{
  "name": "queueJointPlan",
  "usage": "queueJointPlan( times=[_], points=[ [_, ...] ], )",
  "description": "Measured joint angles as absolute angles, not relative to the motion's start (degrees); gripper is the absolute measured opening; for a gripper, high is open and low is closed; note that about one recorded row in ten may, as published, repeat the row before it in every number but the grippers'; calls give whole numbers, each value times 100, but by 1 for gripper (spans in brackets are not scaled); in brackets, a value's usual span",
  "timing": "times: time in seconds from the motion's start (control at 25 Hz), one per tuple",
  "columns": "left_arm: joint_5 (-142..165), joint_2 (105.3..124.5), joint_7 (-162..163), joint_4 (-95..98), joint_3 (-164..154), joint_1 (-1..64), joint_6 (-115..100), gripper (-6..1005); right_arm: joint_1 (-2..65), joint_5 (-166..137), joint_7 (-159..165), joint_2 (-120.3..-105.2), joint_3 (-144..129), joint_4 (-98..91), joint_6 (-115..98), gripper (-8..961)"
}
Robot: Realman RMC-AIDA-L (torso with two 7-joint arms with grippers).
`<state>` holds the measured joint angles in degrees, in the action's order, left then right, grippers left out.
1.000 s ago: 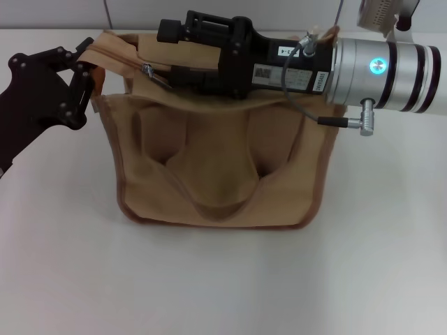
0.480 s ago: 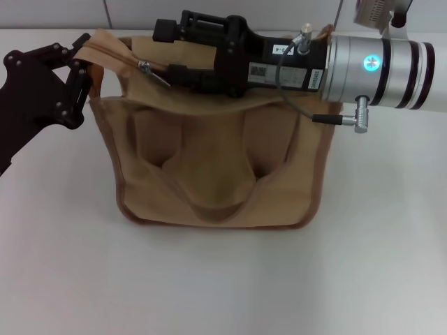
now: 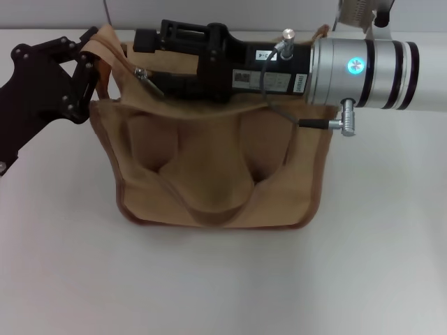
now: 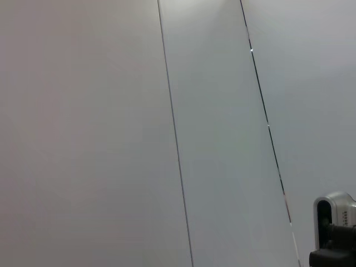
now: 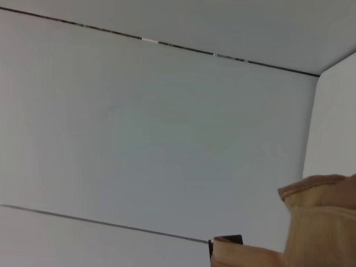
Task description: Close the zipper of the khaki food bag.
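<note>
Right hand (image 3: 143, 70): open at the zipper (image 3: 144, 72) pull atop the khaki food bag (image 3: 216, 167), desk's (image 3: 63, 265) far edge.
Left hand (image 3: 87, 66): gripping the bag's left top corner.

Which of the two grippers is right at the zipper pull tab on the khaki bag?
The right gripper, reaching across the top of the khaki food bag, its tip at the silver pull tab. The left gripper instead sits at the bag's top left corner.

White table (image 3: 223, 279); khaki food bag (image 3: 216, 167) resting on it, apparently upright.
</note>
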<state>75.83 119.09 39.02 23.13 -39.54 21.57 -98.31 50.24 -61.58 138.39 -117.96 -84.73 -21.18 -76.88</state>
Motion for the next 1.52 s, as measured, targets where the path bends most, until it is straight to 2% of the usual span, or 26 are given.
queueJointPlan(
  times=[0.76,1.0,1.44,1.52],
  points=[
    [7585,11918,3911,2302,-3914,2189,-9809,27,5047,-6487,13766,-11791,-8419,-2127,-7663,804],
    [7582,11918,3912,2303,-3911,2196,-9815,27,5111,-6541,13732,-11764,-8441,-2118,-7666,773],
    [7517,11918,3911,2285,-3945,2198,-9825,28,5201,-6778,13644,-11759,-8424,-2128,-7714,568],
    [7516,11918,3911,2285,-3943,2201,-9829,28,5212,-6817,13644,-11759,-8419,-2129,-7715,469]
  ],
)
